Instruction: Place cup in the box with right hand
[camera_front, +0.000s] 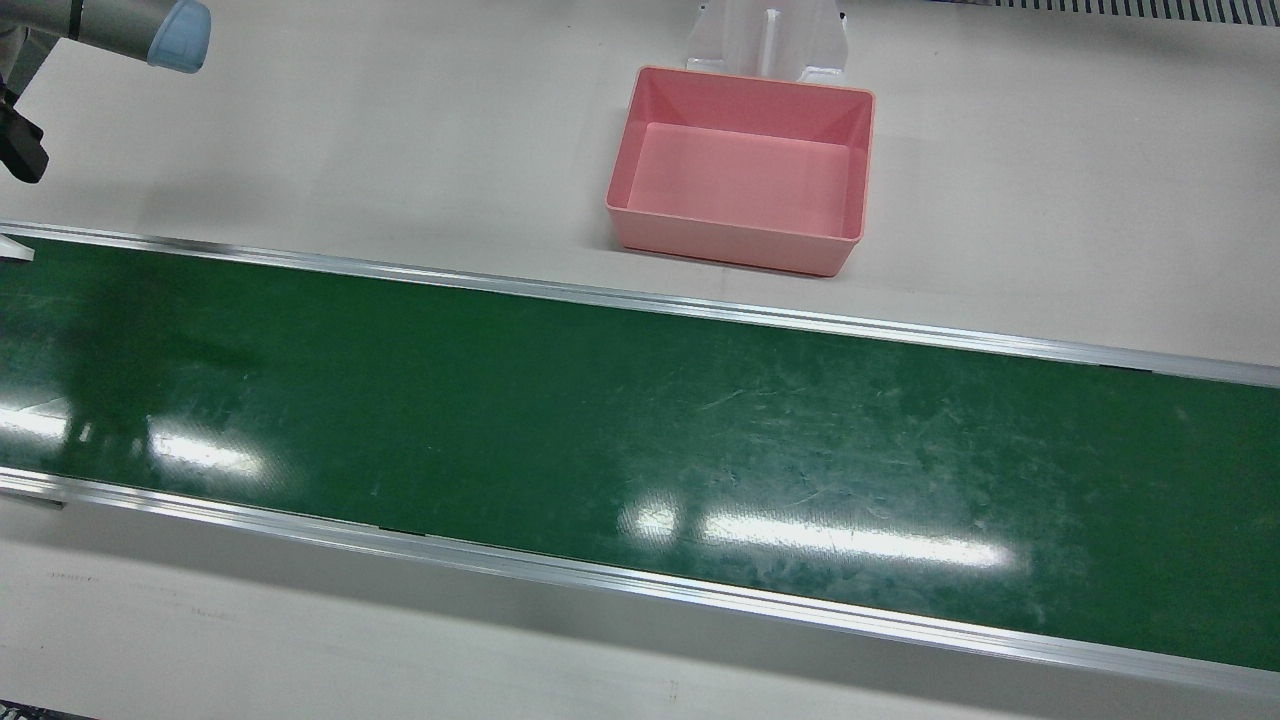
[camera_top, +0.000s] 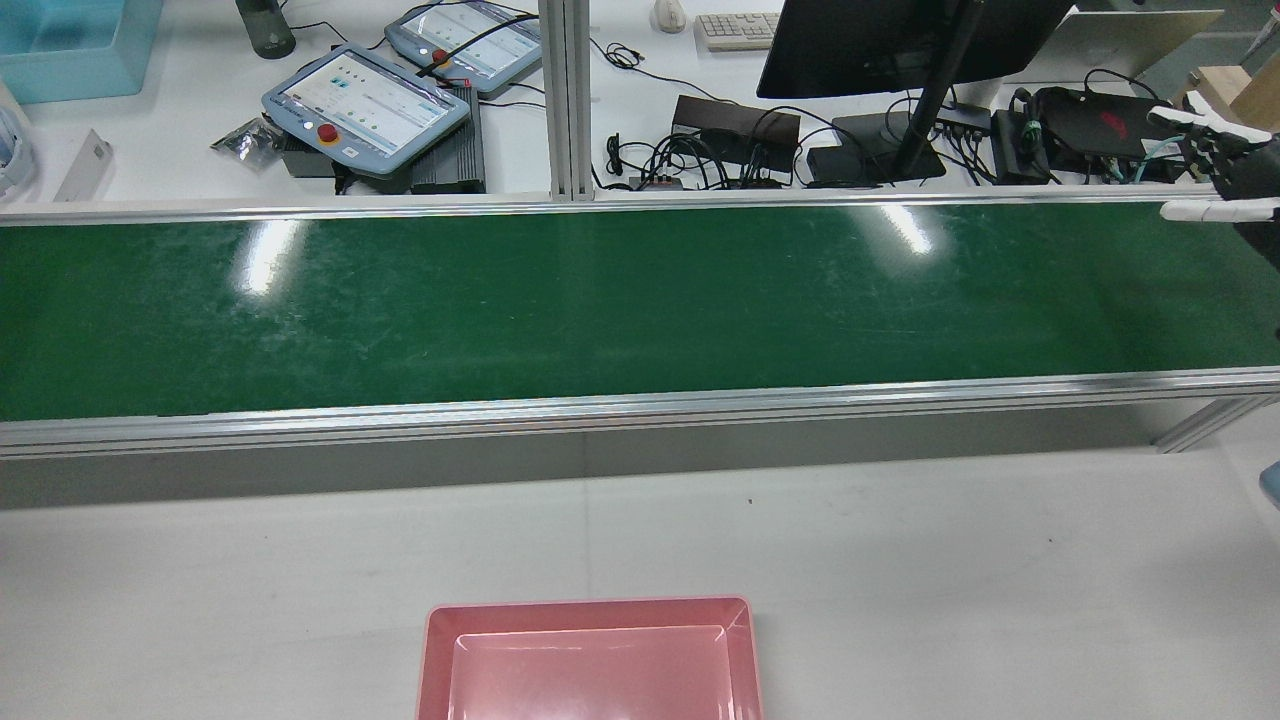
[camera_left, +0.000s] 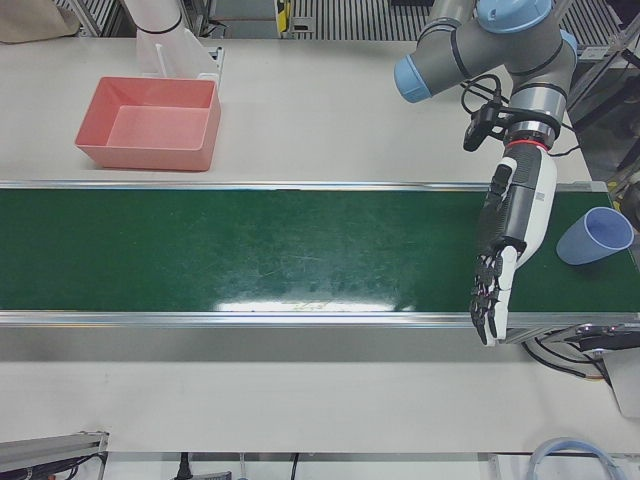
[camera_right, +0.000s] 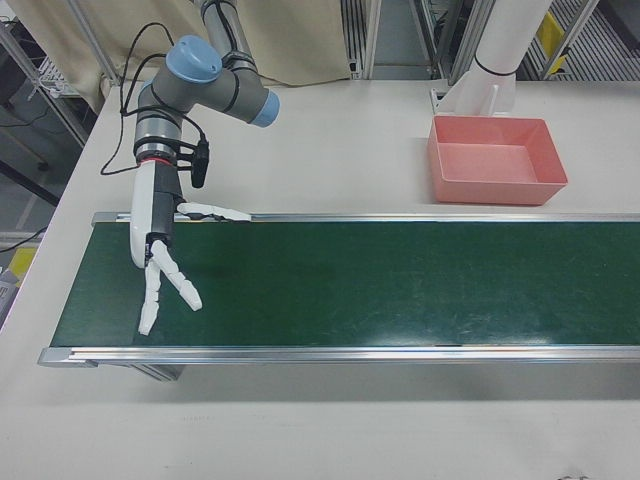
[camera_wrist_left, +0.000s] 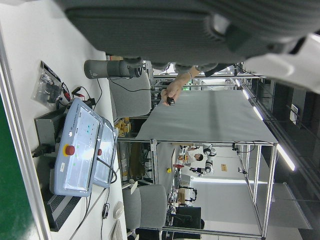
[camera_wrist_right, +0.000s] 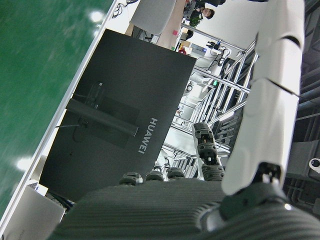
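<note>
Cup (camera_left: 594, 236), pale blue, standing upright at the far end of the green belt (camera_front: 600, 400), mouth visible to the left-front camera; seen only in that view, just beside the left hand (camera_left: 505, 245) but apart from it. Left hand hanging over the belt's near rail, fingers straight and pointing out nearly level, nothing held. Right hand (camera_right: 160, 255) at the opposite end of the belt, poised above it with fingers spread wide and thumb out toward the far rail, empty. Pink box (camera_front: 730, 245) empty, on the white table beside the belt's robot-side rail, about midway along. Step in hand, as judged: waiting or pre-reach, no grasp begun. Cup well apart from the right hand, whole belt length between. Next move calls for the cup to come along the belt, or a long reach; then fingers wrapped round the side of an upright cup, a lift clear of the rail, and a carry over the box's rim.
</note>
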